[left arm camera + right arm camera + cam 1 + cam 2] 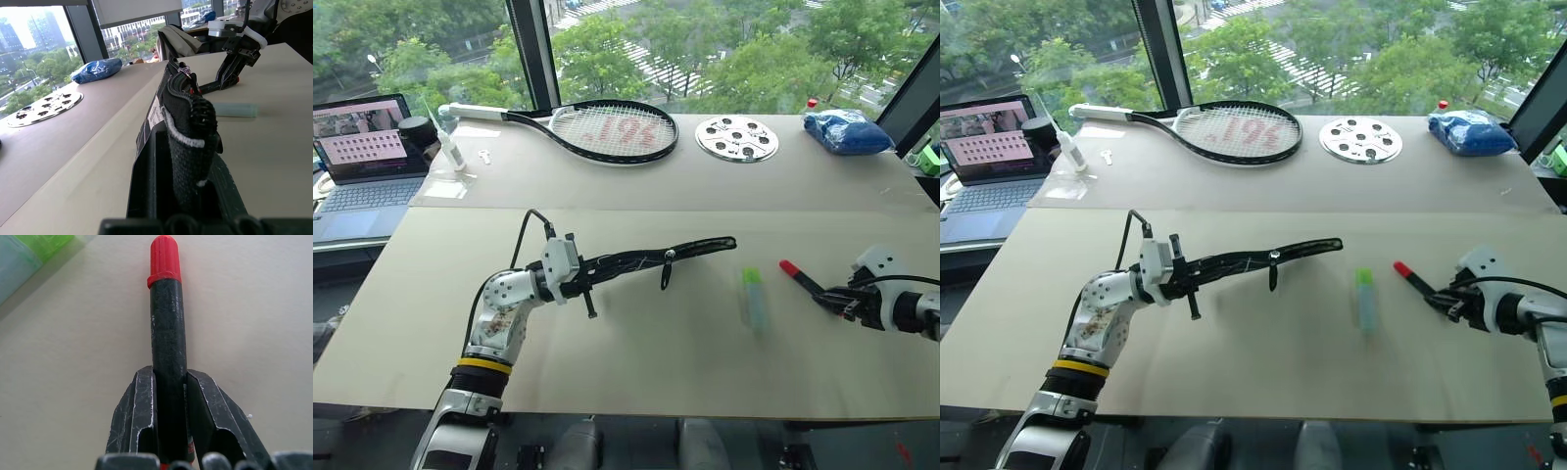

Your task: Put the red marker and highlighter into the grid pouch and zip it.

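Fingers of the right gripper (168,382) clench the red marker (166,333) near its tail; it seems light, stiff and slippery. Left gripper (576,279) clamps the grid pouch (656,257), soft, at nine o'clock of the highlighter (753,296) on the counter (636,362).

On the table (636,362), the left claw (585,286) grips 1 end of the grid pouch (656,257), holding it up off the surface so it stretches toward the right, its zipper strap (667,271) dangling. The highlighter (754,297) lies flat to the right of the pouch's far end. Further right, the right claw (837,302) is clamped on the red marker (803,277), red cap pointing toward the highlighter. A tennis racket (602,129), a round perforated disc (736,138), a blue bag (847,130) and a laptop (362,162) sit along the far side.
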Motion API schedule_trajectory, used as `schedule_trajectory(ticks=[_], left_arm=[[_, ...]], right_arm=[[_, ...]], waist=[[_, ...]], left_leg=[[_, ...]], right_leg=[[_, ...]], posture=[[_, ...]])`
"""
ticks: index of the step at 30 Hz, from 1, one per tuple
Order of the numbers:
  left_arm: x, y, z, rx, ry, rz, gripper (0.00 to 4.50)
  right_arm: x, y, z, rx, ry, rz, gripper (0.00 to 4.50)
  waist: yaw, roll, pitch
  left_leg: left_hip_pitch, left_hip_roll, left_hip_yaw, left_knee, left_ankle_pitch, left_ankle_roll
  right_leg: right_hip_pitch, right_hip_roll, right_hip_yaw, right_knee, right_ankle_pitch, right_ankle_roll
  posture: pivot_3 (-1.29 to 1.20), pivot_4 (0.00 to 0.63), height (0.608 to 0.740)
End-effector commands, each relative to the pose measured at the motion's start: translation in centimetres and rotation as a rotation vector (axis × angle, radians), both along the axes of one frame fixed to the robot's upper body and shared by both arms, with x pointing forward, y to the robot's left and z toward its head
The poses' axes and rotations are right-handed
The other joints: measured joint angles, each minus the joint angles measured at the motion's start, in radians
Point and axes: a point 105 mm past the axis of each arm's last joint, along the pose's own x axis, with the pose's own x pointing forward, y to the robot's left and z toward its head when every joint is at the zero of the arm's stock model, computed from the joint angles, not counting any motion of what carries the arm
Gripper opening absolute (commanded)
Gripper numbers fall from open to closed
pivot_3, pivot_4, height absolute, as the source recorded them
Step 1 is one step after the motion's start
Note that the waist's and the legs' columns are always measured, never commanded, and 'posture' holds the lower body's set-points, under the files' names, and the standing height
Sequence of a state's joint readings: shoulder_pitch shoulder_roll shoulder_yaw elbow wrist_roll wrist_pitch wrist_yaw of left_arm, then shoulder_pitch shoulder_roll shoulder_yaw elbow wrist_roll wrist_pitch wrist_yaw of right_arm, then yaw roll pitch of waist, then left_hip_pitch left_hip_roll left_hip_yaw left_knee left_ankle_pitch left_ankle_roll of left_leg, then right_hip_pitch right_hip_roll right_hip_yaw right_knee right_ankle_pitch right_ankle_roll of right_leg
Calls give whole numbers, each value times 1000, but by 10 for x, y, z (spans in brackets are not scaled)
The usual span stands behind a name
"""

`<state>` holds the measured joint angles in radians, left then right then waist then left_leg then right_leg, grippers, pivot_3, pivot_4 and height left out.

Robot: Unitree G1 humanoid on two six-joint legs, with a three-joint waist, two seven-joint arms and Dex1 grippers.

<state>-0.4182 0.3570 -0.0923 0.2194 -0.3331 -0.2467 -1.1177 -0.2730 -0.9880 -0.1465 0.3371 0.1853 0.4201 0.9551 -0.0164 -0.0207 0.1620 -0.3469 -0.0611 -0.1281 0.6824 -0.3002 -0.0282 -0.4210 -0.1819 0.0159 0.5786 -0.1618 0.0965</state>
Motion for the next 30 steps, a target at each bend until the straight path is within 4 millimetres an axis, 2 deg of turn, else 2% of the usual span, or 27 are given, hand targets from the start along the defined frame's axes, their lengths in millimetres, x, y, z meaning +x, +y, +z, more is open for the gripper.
schedule_trajectory(ticks=[1, 3, 5, 6, 8, 10, 14, 19, 30], left_arm=[[-2, -1, -5, 37, -29, -16, 0], [-3, -2, -8, 60, -40, -27, 0], [-3, -3, -9, 64, -44, -30, 0], [-3, -3, -9, 62, -44, -29, 0], [-2, -5, -6, 55, -49, -29, 0], [-1, -6, -3, 47, -54, -28, 0], [-1, -7, 1, 35, -58, -24, 0], [-2, -8, 3, 32, -58, -27, 0], [-3, -9, -1, 35, -54, -33, 0]], right_arm=[[16, 26, 82, -118, -240, 134, 497], [12, 59, 118, -187, -328, 291, 497], [4, 82, 135, -254, -361, 406, 497], [1, 90, 138, -279, -365, 447, 497], [-15, 118, 143, -353, -354, 599, 497], [-27, 133, 138, -417, -315, 697, 497], [-32, 134, 119, -523, -244, 745, 497], [-24, 136, 105, -578, -241, 743, 497], [-17, 142, 105, -564, -278, 758, 497]], waist=[[-2, 3, 0], [-2, 3, 0], [-2, 4, 1], [0, 4, 1], [6, 3, 1], [9, 3, 1], [9, 3, 1], [3, 3, 1], [3, 3, 1]], left_leg=[[0, 0, 0, 0, 0, 0], [-1, 0, 0, -1, 0, 0], [-1, 0, 0, -1, 0, 0], [-1, 0, 0, -1, 0, 0], [-1, 1, 0, -1, 0, 0], [-3, 1, 0, 0, 0, 1], [-5, 1, 0, 1, 0, 1], [-5, 1, 0, 0, 0, 1], [-5, 1, 0, 0, 0, 0]], right_leg=[[-1, 0, 1, 0, 0, 0], [-2, 0, 1, 0, 0, 0], [-2, 0, 1, 0, 0, 0], [-2, 0, 0, 0, 0, 0], [-2, 0, 0, 0, 0, 0], [-2, 0, -1, 0, 0, 0], [-2, 0, -1, 0, 0, 1], [-3, 0, -1, 0, 0, 1], [-3, 0, -1, 0, 1, 1]], posture=[[0, 150, 740], [0, 150, 740], [0, 150, 740], [0, 150, 740], [0, 150, 740], [0, 150, 740], [0, 150, 740], [0, 150, 740], [0, 150, 740]])
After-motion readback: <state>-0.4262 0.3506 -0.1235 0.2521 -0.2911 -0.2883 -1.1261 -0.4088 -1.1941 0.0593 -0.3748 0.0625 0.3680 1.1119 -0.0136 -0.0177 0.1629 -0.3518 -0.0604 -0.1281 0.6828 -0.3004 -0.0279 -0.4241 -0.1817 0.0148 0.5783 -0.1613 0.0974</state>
